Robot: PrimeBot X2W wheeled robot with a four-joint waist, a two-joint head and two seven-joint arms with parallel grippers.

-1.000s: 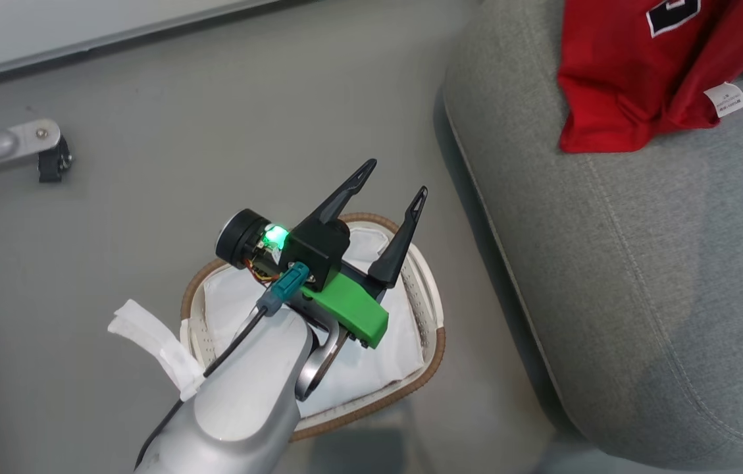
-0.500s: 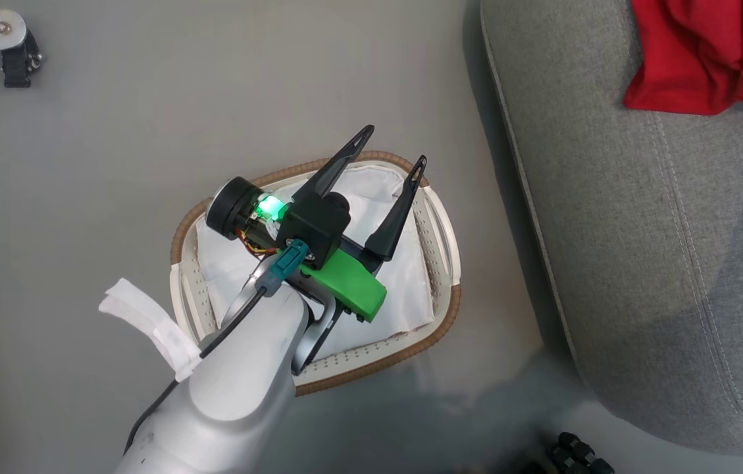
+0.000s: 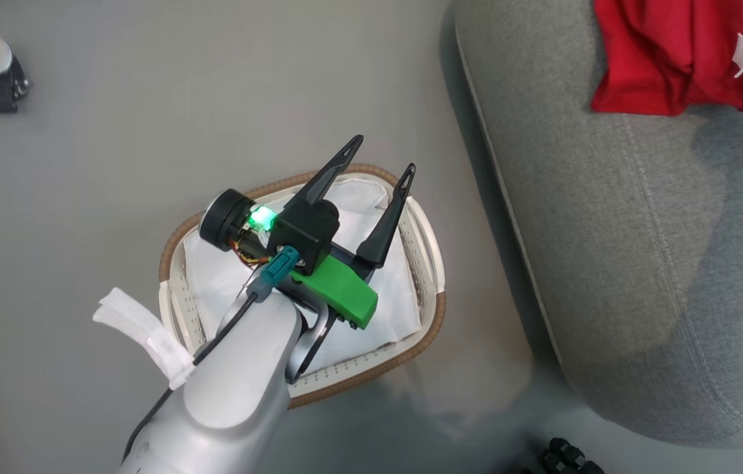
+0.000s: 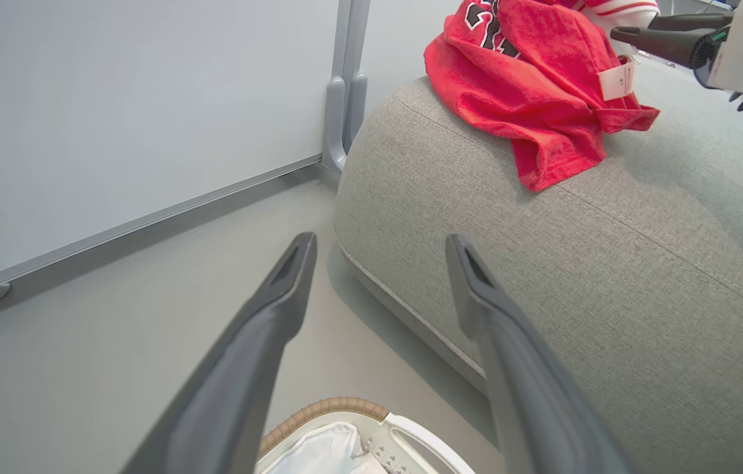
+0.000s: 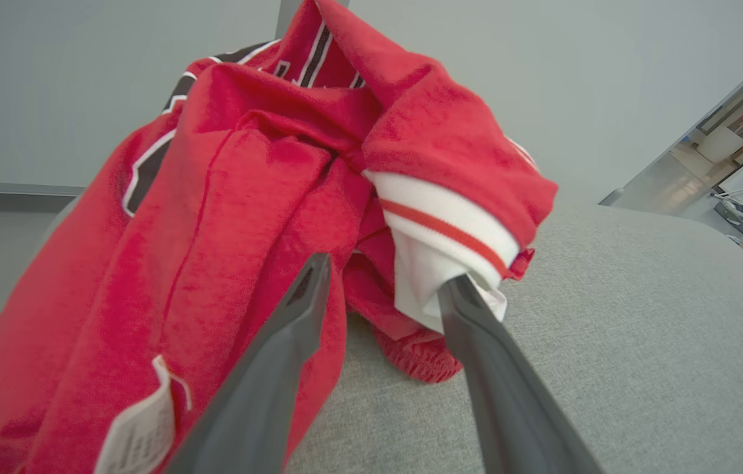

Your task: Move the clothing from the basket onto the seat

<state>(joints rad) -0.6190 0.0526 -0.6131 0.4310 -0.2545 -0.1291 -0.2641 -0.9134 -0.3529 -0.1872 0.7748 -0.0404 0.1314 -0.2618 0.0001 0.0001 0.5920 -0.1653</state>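
Right claw (image 5: 384, 273) parted at clothing (image 5: 246, 197) near the seat's (image 3: 641, 250) edge, apparently released; risks snagging the cuff (image 5: 443, 224), dragging it off. Left claw (image 3: 383, 155) spread, empty, above basket (image 3: 435, 316).

Smooth grey floor (image 3: 147, 131), plain pale wall (image 4: 114, 99)

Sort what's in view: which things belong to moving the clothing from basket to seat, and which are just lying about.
Job: red jersey with white trim, on the grey seat; white basket; left gripper, open above it; right gripper, open at the white trim.
Lying about: white liner inside the basket; black caster on a metal leg; grey wall post.
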